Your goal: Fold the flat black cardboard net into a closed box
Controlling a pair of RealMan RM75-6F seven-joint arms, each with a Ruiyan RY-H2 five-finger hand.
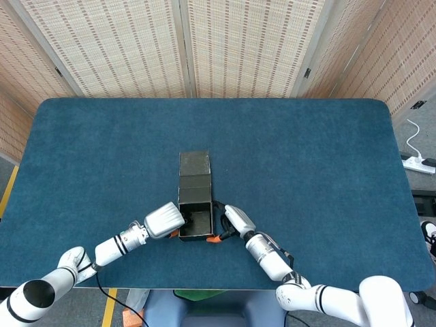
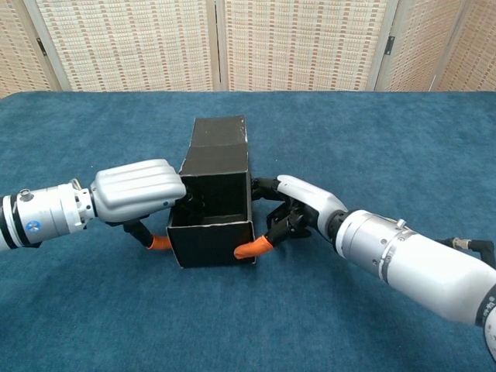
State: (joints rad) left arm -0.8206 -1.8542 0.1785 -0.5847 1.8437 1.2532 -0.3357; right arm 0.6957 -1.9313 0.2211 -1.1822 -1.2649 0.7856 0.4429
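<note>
The black cardboard box (image 1: 194, 204) (image 2: 215, 198) stands partly folded on the blue table (image 1: 306, 157), its near end open toward me and a lid flap stretching away at the far side. My left hand (image 1: 165, 220) (image 2: 139, 190) grips the box's left wall, fingers reaching over the rim into the opening, its orange thumb tip against the near left corner. My right hand (image 1: 233, 221) (image 2: 293, 211) holds the right wall, with an orange thumb tip pressed on the near right corner.
Woven screens (image 1: 204, 48) stand behind the far table edge. A white power strip with cable (image 1: 419, 162) lies on the floor at the right. The blue cloth (image 2: 372, 132) stretches open on all sides of the box.
</note>
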